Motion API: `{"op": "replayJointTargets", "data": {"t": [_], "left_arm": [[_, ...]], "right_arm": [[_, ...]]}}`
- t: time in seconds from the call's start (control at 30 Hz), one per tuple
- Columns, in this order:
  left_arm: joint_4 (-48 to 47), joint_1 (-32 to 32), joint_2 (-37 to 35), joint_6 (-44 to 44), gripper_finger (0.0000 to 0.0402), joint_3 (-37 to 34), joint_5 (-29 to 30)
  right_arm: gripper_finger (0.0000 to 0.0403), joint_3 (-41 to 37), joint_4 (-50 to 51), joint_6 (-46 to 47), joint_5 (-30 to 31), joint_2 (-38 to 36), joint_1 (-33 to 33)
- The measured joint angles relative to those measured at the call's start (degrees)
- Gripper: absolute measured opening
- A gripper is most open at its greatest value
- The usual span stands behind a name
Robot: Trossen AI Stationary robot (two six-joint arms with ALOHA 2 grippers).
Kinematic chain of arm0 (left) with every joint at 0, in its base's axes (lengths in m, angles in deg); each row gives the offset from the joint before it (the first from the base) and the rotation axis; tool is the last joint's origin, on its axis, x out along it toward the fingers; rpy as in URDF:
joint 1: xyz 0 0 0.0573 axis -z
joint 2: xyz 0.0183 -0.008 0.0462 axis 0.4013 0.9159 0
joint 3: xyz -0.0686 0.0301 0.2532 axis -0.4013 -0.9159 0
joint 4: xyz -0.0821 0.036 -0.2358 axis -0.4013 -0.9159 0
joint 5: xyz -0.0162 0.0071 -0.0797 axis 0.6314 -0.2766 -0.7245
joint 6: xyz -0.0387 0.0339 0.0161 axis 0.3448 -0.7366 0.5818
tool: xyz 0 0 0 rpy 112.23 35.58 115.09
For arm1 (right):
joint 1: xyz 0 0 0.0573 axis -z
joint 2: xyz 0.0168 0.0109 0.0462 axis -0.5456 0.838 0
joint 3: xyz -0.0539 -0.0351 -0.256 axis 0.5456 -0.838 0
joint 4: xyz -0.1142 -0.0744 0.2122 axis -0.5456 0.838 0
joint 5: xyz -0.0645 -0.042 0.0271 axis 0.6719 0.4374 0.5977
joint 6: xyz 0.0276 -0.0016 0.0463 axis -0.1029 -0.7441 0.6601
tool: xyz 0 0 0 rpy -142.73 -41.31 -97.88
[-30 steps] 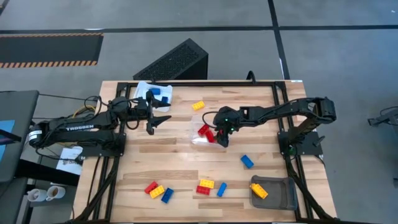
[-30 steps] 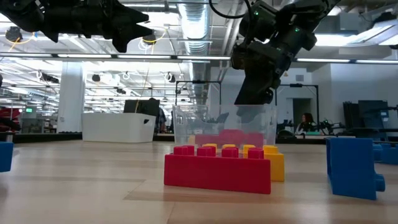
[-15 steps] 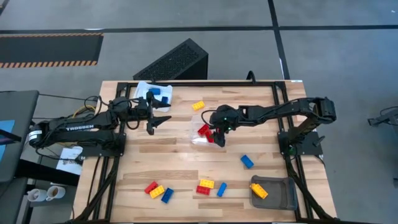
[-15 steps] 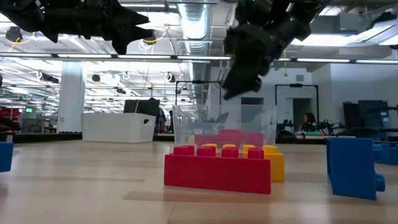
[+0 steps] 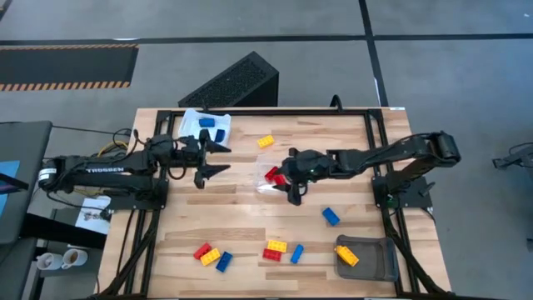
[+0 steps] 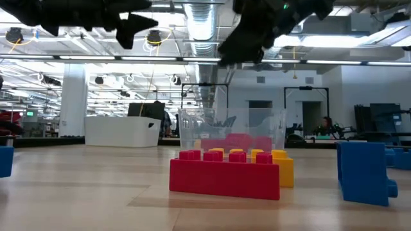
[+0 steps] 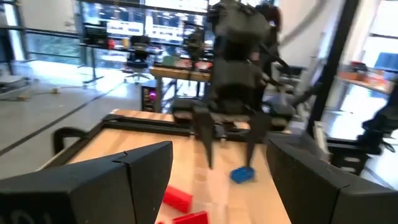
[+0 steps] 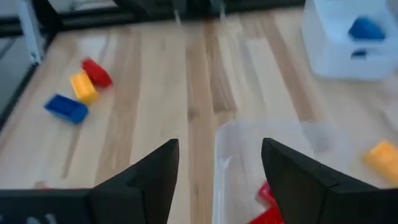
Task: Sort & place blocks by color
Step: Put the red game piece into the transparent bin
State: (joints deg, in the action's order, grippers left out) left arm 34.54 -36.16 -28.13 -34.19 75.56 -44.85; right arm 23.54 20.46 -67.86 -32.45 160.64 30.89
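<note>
The word "TROSSEN" is printed in white letters on the left arm point(image 5: 104, 172), as seen in the high view. Some signs hang in the far room, but they seem too small to read.

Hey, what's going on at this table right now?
Two robot arms are sorting toy bricks by color. The right gripper hangs open and empty over the clear tray mid-table, which holds red bricks. The left gripper waits open beside the white tray with blue bricks in it. The grey tray holds one yellow brick. Other bricks lie loose on the table, including a blue one and a yellow one.
</note>
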Motion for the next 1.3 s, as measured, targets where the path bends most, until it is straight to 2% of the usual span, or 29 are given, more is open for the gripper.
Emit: {"op": "replayJointTargets", "data": {"t": [0.2,0.43,0.57,0.67,0.87,0.97,1.13,1.2,1.3], "left_arm": [[-9.5,7.2,0.0,-2.3,0.0248,1.0,7.5],[-25.1,14.6,0.0,8.0,0.0248,0.9,9.6],[-35.1,19.2,1.7,14.5,0.0248,0.8,12.3],[-39.1,23.6,4.7,19.8,0.0247,0.8,12.3],[-38.1,37.2,14.2,22.8,0.0218,0.9,13.7],[-38.2,42.1,17.8,28.1,0.0195,0.9,12.2],[-34.3,45.9,19.9,41.9,0.0177,0.9,5.2],[-32.5,46.8,20.0,45.8,0.0177,0.9,5.3],[-31.6,47.1,20.4,50.9,0.0176,0.9,9.6]], "right_arm": [[0.0237,0.0,-0.8,-2.3,2.4,-6.4,-3.7],[0.023,0.0,-2.5,-5.7,8.4,-8.3,-8.1],[0.023,0.0,-2.2,-5.4,8.7,-6.9,-8.8],[0.023,0.0,-2.2,-4.6,8.7,-5.0,-8.7],[0.023,0.0,-1.5,-3.7,8.6,-1.5,-8.7],[0.023,-0.1,-1.2,-3.7,8.5,-1.0,-8.7],[0.023,-0.1,-2.1,-3.6,8.5,-1.0,-8.6],[0.023,-0.1,-2.4,-3.6,8.5,-1.4,-8.6],[0.023,0.0,-3.0,-3.6,8.5,-1.6,-8.6]]}}
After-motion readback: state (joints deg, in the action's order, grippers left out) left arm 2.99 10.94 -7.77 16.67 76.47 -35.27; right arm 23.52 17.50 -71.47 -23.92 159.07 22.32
